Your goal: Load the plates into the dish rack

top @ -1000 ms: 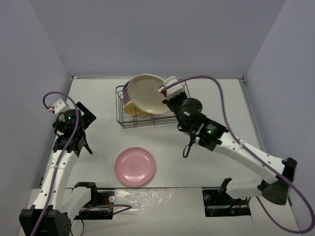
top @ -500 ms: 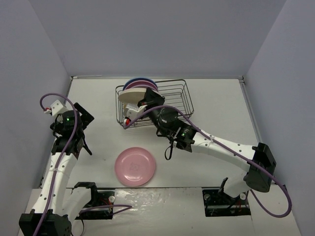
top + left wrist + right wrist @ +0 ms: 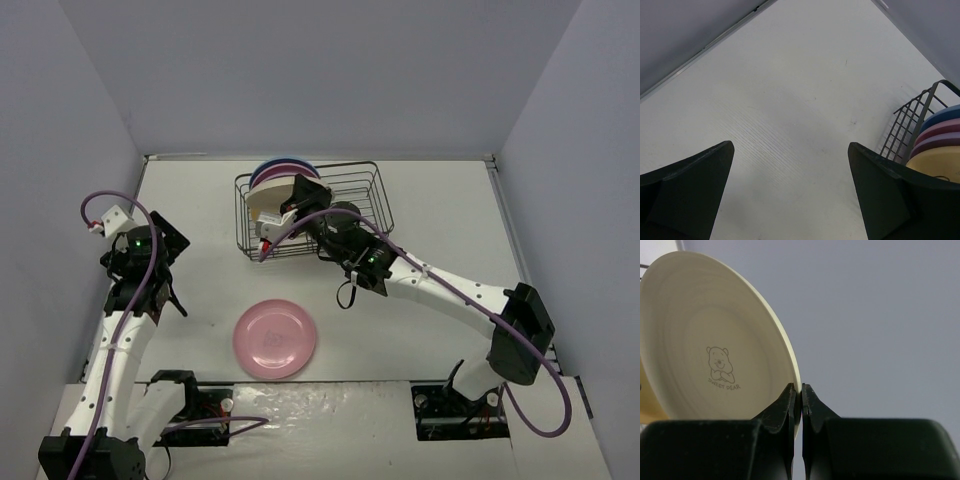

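Observation:
The black wire dish rack (image 3: 365, 215) stands at the back of the table. Blue, pink and purple plates (image 3: 283, 168) stand on edge at its left end. My right gripper (image 3: 291, 212) is shut on the rim of the cream plate (image 3: 268, 196) and holds it on edge above the rack in front of them. In the right wrist view the gripper (image 3: 801, 395) pinches the cream plate (image 3: 715, 355), which bears a bear emblem, and a yellow-orange plate (image 3: 647, 407) peeks from behind it. A pink plate (image 3: 275, 338) lies flat on the table. My left gripper (image 3: 165, 233) is open and empty at the left.
The left wrist view shows the open left gripper (image 3: 790, 195) over bare table, with the rack's corner (image 3: 907, 125) and the stacked plate rims (image 3: 942, 122) at the right. Grey walls enclose the table on three sides. Purple cables trail from both arms.
My right arm has swung left and down, turning the cream plate from facing up above the rack to being held on edge above the rack's left end. The left arm has barely moved.

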Available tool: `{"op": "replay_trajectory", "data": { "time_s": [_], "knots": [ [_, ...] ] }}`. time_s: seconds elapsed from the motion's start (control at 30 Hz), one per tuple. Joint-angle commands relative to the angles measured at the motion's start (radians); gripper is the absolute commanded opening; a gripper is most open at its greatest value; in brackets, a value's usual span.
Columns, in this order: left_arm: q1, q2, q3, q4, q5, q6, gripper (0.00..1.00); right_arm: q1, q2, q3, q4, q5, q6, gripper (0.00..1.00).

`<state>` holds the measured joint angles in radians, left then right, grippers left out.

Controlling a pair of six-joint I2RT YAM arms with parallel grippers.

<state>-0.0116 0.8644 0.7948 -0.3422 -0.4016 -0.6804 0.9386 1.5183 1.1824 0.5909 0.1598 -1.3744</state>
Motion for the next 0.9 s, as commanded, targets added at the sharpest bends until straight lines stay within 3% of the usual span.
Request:
{"op": "replay_trajectory", "data": {
  "time_s": [0.0,0.5,0.87],
  "knots": [
    [0.005,-0.016,0.040,0.025,-0.031,0.010,0.97,-0.001,-0.004,0.044,0.044,-0.063,-0.020,0.00],
    [0.005,-0.008,0.029,0.030,-0.046,0.008,0.97,-0.005,0.140,0.006,0.210,-0.024,-0.105,0.00],
    [0.006,0.021,0.029,0.048,-0.031,0.008,0.97,-0.020,0.248,-0.044,0.453,0.011,-0.169,0.00]
  ]
}}
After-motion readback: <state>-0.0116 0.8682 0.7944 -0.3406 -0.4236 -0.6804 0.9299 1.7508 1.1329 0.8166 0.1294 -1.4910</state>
